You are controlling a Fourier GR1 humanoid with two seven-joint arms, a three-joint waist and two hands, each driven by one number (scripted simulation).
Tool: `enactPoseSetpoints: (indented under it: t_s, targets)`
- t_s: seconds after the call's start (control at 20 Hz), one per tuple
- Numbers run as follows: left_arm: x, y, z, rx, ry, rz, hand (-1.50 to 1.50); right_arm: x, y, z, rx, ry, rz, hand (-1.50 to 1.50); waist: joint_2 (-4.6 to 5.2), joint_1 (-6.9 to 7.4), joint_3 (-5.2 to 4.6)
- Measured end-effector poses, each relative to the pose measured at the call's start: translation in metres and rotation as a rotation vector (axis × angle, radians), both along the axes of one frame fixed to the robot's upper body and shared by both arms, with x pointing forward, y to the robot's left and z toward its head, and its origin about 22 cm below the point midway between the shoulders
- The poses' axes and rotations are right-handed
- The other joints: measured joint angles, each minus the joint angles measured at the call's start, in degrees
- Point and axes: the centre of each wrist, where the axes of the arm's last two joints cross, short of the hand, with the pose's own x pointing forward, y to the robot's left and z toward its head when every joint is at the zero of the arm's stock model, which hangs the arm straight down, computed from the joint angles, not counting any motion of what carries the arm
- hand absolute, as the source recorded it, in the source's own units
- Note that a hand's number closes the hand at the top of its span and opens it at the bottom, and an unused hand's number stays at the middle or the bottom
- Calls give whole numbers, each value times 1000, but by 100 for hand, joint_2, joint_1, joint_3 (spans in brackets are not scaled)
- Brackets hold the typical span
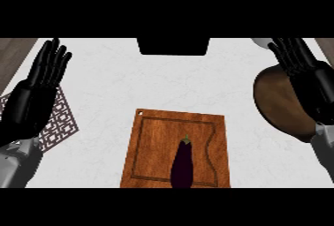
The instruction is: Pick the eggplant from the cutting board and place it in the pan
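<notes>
Eggplant (182, 165) lies untouched on the board (153, 150), my left hand (39, 84) and right hand (303, 75) both open and well apart from it, so pickup and the pan (277, 103) remain.

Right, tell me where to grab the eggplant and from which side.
Grip the eggplant around its thick dark body, below the green stem. It lies lengthwise on the cutting board, stem pointing away, so fingers likely close best across its narrow width from above. The right hand, open by the pan, seems the closer choice.
</notes>
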Motion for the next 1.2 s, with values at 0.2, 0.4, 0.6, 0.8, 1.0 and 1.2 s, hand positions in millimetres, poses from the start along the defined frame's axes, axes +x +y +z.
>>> enactPoseSetpoints:
  t_s: [0.2,0.4,0.6,0.8,1.0,1.2]
  targets:
    - [-1,5,-13,0,90,84,0,-3,27,-43,3,149,141,150,32,-2,-26]
    - [1,13,-36,-15,242,187,0,-17,54,-95,-65,331,267,-150,79,3,-36]
    - [-2,21,-55,-25,340,259,0,-44,54,-118,-187,234,155,-150,12,-191,-45]
    - [0,21,-60,-36,382,288,0,-60,27,-102,-312,122,77,-150,-16,-265,-50]
    - [2,18,-66,-35,395,292,0,-66,8,-57,-448,114,109,-150,-22,-254,-55]
    - [6,15,-63,-33,394,287,0,-62,7,-10,-642,138,166,-150,-20,-193,-64]
